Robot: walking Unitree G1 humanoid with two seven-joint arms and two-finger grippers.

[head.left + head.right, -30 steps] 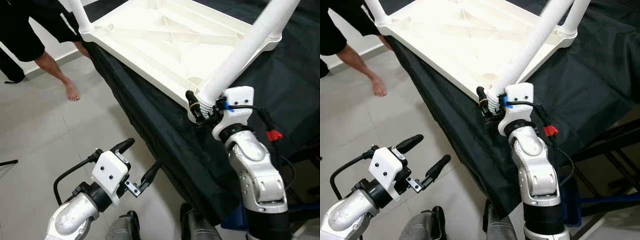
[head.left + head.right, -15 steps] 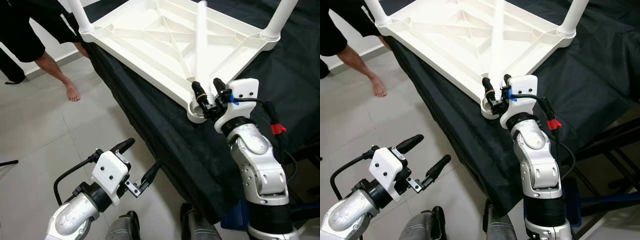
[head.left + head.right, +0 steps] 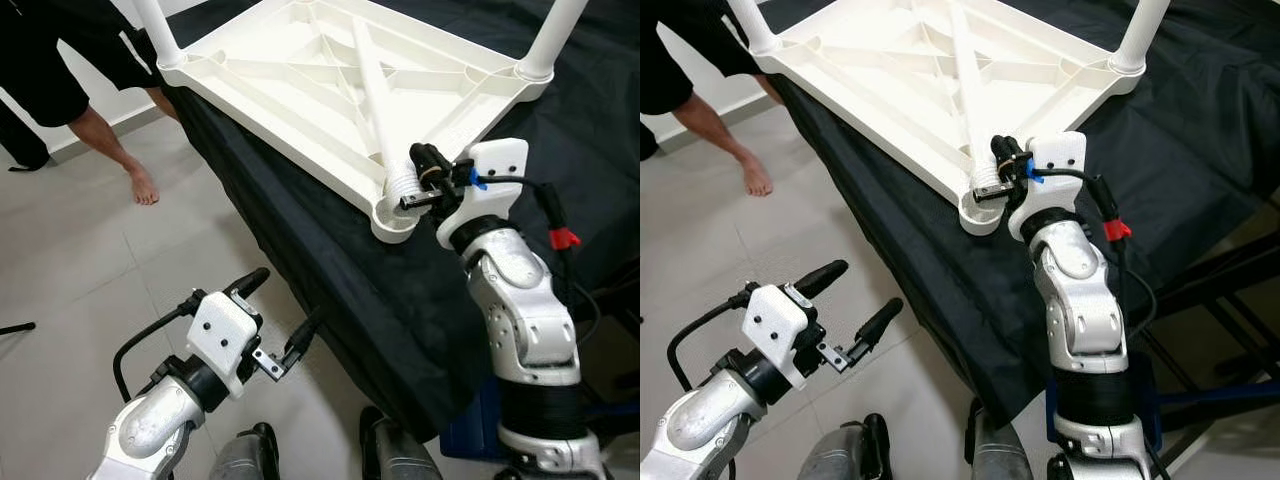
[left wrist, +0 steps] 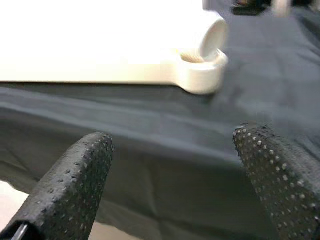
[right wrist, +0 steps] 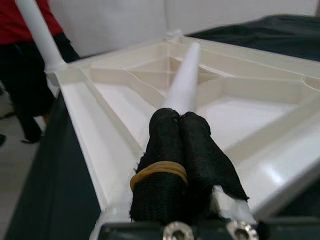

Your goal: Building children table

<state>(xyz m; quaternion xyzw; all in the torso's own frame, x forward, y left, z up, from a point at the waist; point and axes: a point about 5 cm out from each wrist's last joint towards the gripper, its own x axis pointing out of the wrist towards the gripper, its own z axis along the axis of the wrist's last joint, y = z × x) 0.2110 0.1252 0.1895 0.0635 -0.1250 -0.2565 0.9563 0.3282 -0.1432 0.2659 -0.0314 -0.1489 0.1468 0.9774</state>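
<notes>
- Where the black cloth [image 3: 330, 250] drapes over its stand and hangs down toward the grey tiled floor [image 3: 70, 250], the white tabletop [image 3: 300, 90] lies upside down on it, ribbed underside facing up.
- Two legs already stand in the tabletop's corners: one at the far left corner [image 3: 155, 25], one at the far right corner [image 3: 550, 35].
- The near corner socket [image 3: 393, 222] of the tabletop sits at the cloth's edge — nothing is seated in it.
- The loose leg [image 3: 372, 105] lies slanted across the tabletop's ribs, its threaded end just above that near socket.
- The right gripper [image 3: 425, 180] is beside the near socket; its two black fingers are pressed close together beside the loose leg's threaded end, and the right wrist view shows the fingers [image 5: 172, 150] closed tight with the white leg running out past them over the tabletop.
- The left gripper [image 3: 275, 325] is held beside the cloth's edge, over the floor, fingers spread wide and holding nothing.
- A person's bare leg and foot [image 3: 140, 180] stand on the tiles left of the tabletop, near a pale wall [image 3: 100, 90].
</notes>
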